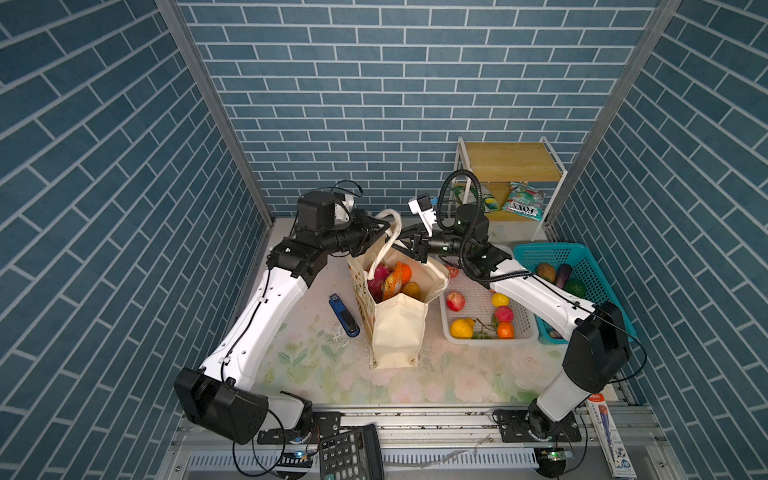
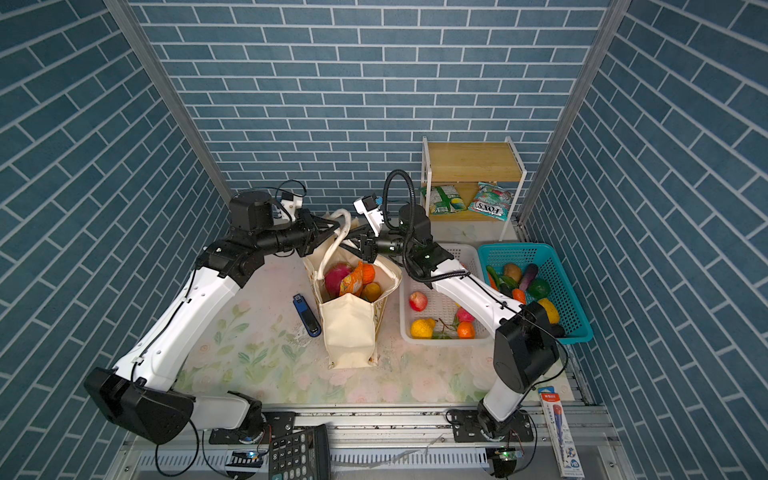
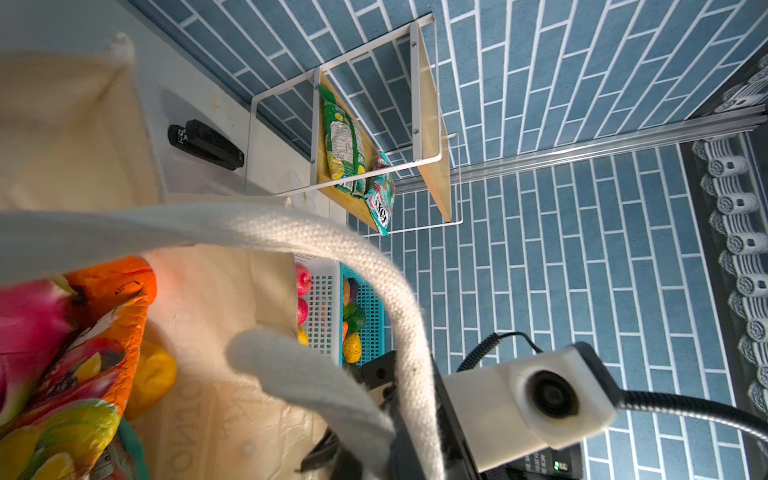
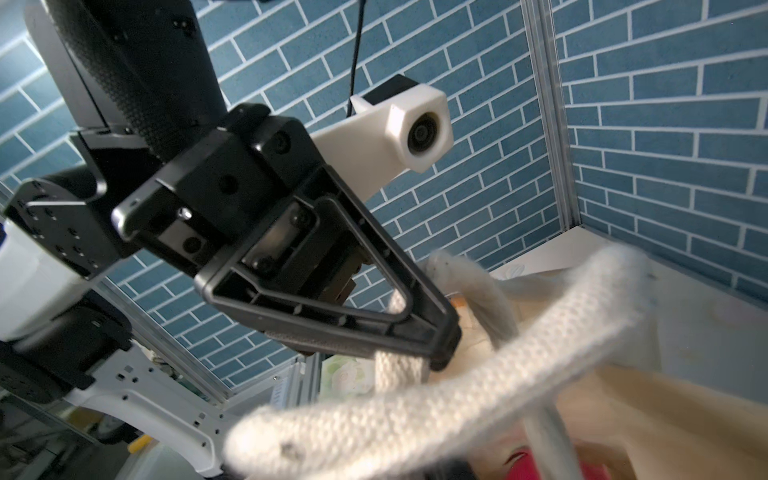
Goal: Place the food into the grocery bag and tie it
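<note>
The cream grocery bag (image 1: 399, 324) (image 2: 349, 328) stands upright mid-table with its mouth open. Inside lie a magenta dragon fruit (image 1: 379, 276) (image 3: 29, 316), an orange-pink snack packet (image 1: 392, 284) (image 3: 95, 365), an orange fruit (image 1: 405, 272) and a yellow one (image 1: 411, 289). My left gripper (image 1: 384, 226) (image 4: 436, 353) hovers over the bag's far rim, shut on a white strap handle (image 4: 401, 370). My right gripper (image 1: 417, 247) (image 2: 368, 245) faces it from the right. The other strap (image 4: 415, 415) (image 3: 374, 270) lies across its jaws and hides them.
A white basket (image 1: 486, 338) of fruit and a teal basket (image 1: 590, 266) of vegetables sit right of the bag. A blue stapler (image 1: 344, 316) lies to its left. The back-right wooden shelf (image 1: 511, 162) holds two snack packets (image 1: 523, 201). A calculator (image 1: 349, 455) rests at the front.
</note>
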Robot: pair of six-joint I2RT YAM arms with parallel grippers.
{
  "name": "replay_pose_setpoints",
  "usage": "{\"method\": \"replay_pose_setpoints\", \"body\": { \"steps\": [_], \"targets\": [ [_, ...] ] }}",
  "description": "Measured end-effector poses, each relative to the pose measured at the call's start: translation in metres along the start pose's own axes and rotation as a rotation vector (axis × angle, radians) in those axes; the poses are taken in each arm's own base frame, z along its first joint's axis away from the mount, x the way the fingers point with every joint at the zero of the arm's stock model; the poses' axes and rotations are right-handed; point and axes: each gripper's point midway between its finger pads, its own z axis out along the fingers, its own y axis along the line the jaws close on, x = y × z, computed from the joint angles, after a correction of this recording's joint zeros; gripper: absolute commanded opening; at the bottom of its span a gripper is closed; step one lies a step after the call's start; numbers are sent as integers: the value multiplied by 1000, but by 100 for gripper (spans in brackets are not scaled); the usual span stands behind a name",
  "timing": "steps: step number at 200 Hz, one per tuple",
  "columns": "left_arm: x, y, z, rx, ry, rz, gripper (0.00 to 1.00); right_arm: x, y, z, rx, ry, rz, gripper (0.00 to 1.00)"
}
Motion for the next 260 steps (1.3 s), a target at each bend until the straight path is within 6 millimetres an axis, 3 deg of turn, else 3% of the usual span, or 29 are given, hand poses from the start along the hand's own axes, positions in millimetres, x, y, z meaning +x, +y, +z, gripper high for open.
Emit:
{"method": "replay_pose_setpoints", "body": {
  "steps": [34,73,105,161,195,225,260],
  "targets": [
    [2,4,1,-8,8,-1,0,-10,4,-5,26,14,-57,42],
    [0,0,4,13,12,13,0,-14,6,-8,40,37,-80,42],
    [-4,1,19,23,40,5,0,-14,-2,-14,89,44,-77,42],
    [-5,-22,38,125,123,2,0,-31,-1,-36,184,26,-132,49],
    [-7,-42,40,179,148,18,0,-44,11,-53,217,7,-166,50],
    [-16,-43,40,181,126,21,0,-64,30,-78,218,-37,-200,49],
    [-20,-44,36,184,123,23,0,-87,17,-122,305,-101,-194,44]
  ]
}}
